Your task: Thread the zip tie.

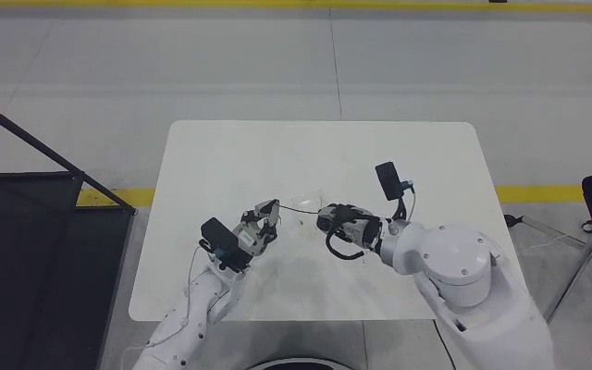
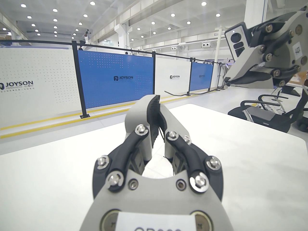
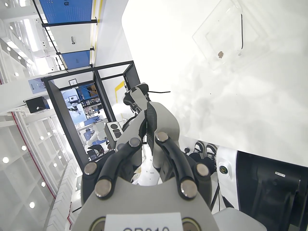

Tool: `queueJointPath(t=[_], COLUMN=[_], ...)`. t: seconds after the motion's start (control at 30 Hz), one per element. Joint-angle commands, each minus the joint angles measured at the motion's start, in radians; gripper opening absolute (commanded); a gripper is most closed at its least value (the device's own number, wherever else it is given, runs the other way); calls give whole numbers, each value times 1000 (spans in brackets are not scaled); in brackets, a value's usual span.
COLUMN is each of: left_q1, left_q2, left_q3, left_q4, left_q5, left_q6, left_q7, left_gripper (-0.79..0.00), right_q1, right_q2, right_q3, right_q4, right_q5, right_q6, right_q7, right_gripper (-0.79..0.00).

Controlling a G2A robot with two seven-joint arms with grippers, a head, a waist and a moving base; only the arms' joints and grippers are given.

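Zip tie (image 1: 298,212), thin and black, is held above the white table (image 1: 222,166) just beside the clear tray (image 1: 313,194), on the tray's robot-facing side, and spans the gap between both grippers. Left gripper (image 1: 271,215) is closed, with a black strand sticking out past its tips. Right gripper (image 1: 323,218) is closed too, pinching the strand's other end at its tips. Can't tell if that is one tie or two overlapping. Both grippers sit near the tray's near edge, one on each side. Inside the tray a second black zip tie (image 3: 241,32) lies flat, with a small brownish bit (image 3: 220,54) near it, not touching.
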Motion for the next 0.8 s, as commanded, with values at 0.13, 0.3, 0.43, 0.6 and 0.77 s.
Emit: queueJointPath(t=[0.13, 0.3, 0.43, 0.6, 0.77], left_q1=[0, 0, 0, 0, 0], left_q2=[0, 0, 0, 0, 0], left_q3=[0, 0, 0, 0, 0], left_q4=[0, 0, 0, 0, 0], left_q5=[0, 0, 0, 0, 0], left_q6=[0, 0, 0, 0, 0], left_q7=[0, 0, 0, 0, 0], left_gripper=[-785, -785, -785, -785, -785], right_q1=[24, 17, 12, 13, 18], right_q2=[-3, 1, 5, 11, 14], right_q3=[-19, -12, -7, -9, -9], right_q4=[27, 20, 15, 16, 22], right_q5=[13, 20, 24, 23, 33], right_q6=[0, 0, 0, 0, 0], right_q7=[-17, -27, -27, -24, -26], right_gripper=[-785, -785, -785, -785, -785])
